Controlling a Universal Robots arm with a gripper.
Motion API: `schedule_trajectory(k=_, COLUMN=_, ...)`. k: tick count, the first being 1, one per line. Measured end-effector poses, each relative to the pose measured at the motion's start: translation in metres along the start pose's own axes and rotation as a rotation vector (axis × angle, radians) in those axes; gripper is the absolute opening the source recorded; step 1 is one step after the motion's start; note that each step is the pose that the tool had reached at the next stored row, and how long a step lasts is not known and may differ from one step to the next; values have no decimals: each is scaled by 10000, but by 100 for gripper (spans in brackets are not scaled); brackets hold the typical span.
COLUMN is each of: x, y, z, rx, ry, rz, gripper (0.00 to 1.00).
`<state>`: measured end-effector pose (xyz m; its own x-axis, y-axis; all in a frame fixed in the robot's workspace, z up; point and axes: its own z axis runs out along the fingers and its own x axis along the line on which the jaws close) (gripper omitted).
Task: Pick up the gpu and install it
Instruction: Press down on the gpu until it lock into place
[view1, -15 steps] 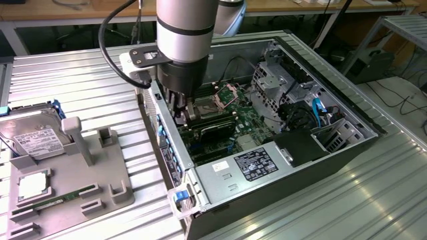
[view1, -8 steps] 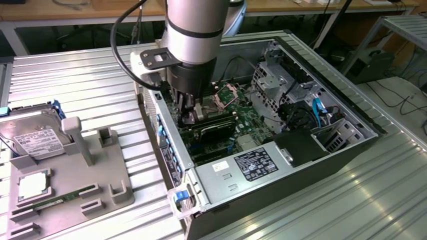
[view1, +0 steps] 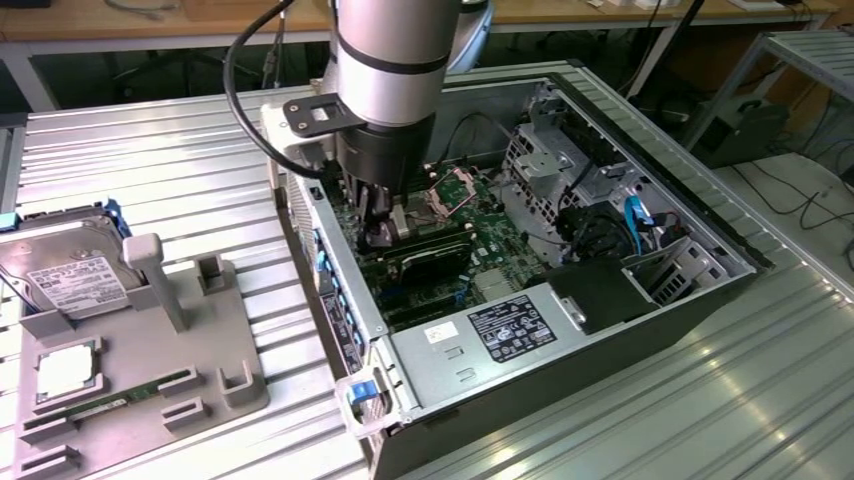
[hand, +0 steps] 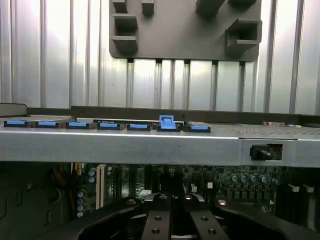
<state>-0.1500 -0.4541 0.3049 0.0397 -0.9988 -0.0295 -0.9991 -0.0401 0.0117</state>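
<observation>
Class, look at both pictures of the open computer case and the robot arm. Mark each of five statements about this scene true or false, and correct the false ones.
1. The robot's hand is down inside the open computer case. True.
2. The hard drive lies inside the case. False: it sits on the grey holder outside the case, on the exterior view's left.
3. The black graphics card lies inside the case, just under the hand. True.
4. The case's side cover is closed. False: the side is open and the circuit board shows.
5. The green memory stick is in the hand. False: it lies on the grey holder.
</observation>
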Motion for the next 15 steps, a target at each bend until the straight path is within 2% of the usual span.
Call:
schedule_trajectory(k=9, x=4, y=-143, z=39, rx=0, ry=-2, rz=0, gripper=11)
schedule_trajectory(k=15, x=8, y=-237, z=54, rx=1, ry=-28, rz=0, gripper=11)
